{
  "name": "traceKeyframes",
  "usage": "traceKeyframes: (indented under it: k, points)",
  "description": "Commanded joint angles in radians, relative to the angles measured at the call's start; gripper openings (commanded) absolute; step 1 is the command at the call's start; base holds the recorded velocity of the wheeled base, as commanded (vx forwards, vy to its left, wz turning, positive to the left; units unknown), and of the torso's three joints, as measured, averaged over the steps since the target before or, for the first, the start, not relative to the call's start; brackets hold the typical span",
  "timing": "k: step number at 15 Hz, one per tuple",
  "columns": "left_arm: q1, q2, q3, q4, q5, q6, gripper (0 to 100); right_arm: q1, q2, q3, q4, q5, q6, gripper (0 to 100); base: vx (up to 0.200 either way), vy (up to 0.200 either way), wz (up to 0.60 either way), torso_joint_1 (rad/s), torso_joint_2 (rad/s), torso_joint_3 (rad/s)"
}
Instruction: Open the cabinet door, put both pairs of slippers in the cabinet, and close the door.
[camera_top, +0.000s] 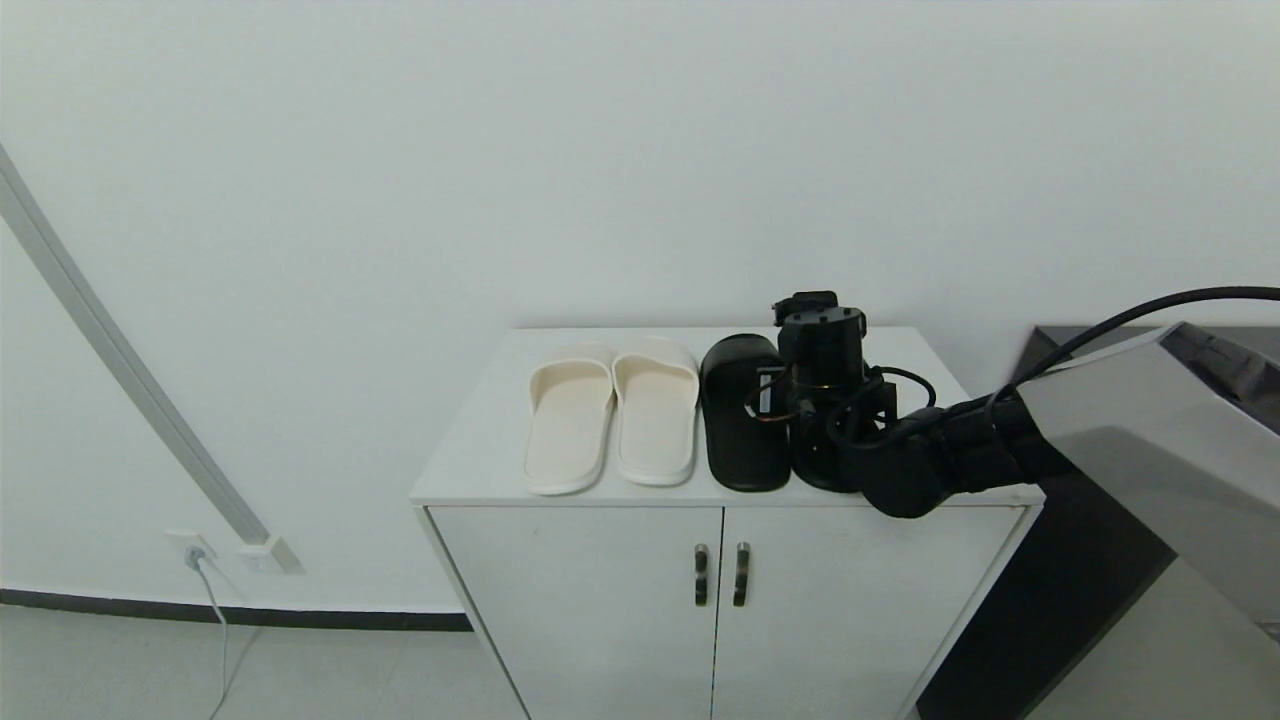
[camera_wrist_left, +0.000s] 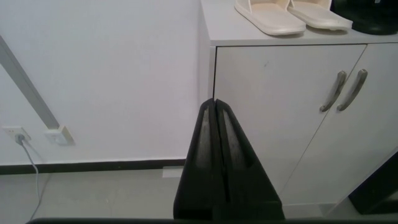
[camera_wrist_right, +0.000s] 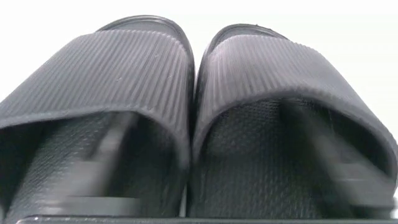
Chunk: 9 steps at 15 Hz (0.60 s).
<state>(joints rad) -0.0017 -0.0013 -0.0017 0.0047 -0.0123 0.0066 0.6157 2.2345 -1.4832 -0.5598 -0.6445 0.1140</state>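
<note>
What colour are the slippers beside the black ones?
The slippers are cream-white; the head view shows them best.

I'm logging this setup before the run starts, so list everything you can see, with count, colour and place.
cabinet: one, white, against the wall, doors shut
door handles: two, grey metal, side by side where the doors meet
cream slippers: one pair, cream, on the cabinet top, left of the black pair
black slippers: one pair, black, on the cabinet top, toward its right
wall socket: one, white, low on the wall left of the cabinet, cable plugged in
trunking: one, grey, slanting down the wall
left gripper: one, black, fingers shut, facing the cabinet's left corner
right gripper: one, black, at the black slippers, fingers apart
</note>
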Motion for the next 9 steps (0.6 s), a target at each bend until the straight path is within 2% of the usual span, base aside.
traceKeyframes:
  k: [1, 6, 9]
  points:
    - [0.0, 0.001, 0.0, 0.0, 0.0, 0.0, 0, 0.001, 0.002, -0.002, -0.006, 0.0, -0.005, 0, 0.0, 0.0, 0.0, 0.0, 0.0, 0.0]
    - [0.0, 0.001, 0.0, 0.0, 0.0, 0.0, 0, 0.004, -0.018, 0.003, -0.015, -0.007, -0.008, 0, 0.0, 0.0, 0.0, 0.0, 0.0, 0.0]
    - [0.0, 0.001, 0.0, 0.0, 0.0, 0.0, 0, 0.038, -0.108, 0.07, -0.038, -0.001, -0.01, 0, 0.0, 0.0, 0.0, 0.0, 0.0, 0.0]
